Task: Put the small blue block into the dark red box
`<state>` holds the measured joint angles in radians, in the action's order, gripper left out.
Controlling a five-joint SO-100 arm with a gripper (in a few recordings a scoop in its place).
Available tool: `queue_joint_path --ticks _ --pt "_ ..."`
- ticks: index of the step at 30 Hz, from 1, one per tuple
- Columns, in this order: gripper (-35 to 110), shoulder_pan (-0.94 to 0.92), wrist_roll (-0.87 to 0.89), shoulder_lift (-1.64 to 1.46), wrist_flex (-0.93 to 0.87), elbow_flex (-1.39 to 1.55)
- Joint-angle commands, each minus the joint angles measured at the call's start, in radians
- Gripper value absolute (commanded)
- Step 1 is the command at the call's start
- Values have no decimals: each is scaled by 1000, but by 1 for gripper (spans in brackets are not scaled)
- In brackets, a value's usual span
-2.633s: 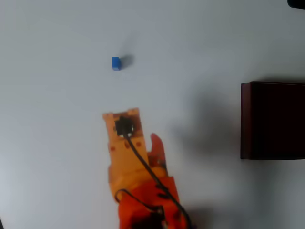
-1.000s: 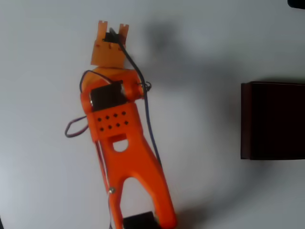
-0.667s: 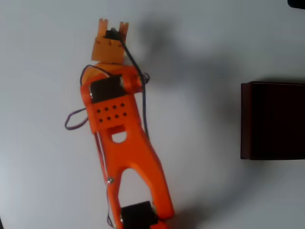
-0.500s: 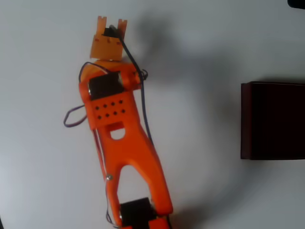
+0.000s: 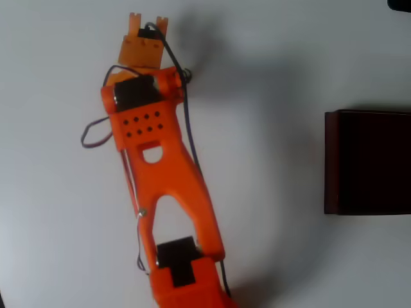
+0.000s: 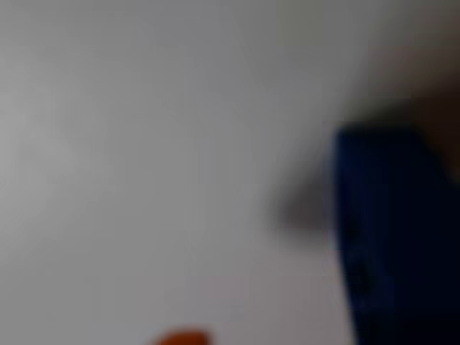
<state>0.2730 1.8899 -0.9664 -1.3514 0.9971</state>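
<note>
Step in hand: grasp approach. The tool (image 5: 147, 33) reaches over the counter (image 5: 270, 64); its opening cannot be determined. The small blue block (image 6: 392, 237) sits blurred, close beneath it. The dark red box (image 5: 369, 162) stands well apart, rightward. Next: confirm grip, lift.

You see the arm (image 5: 160, 192) in bright orange with black motor blocks and a dark cable. The table (image 5: 289, 269) is plain white-grey. The dark red box (image 5: 367, 162) has maroon walls and a near-black inside. In the wrist view the small blue block (image 6: 392, 237) looks deep blue, blurred.
</note>
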Motion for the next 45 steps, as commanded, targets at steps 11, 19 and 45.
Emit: queue_joint_path --ticks 11,19,45 --pt "27 3 -29 391 -413 -808" --pt "27 5 -31 687 -488 -1235" --pt "0 -15 -91 699 -494 -1233"
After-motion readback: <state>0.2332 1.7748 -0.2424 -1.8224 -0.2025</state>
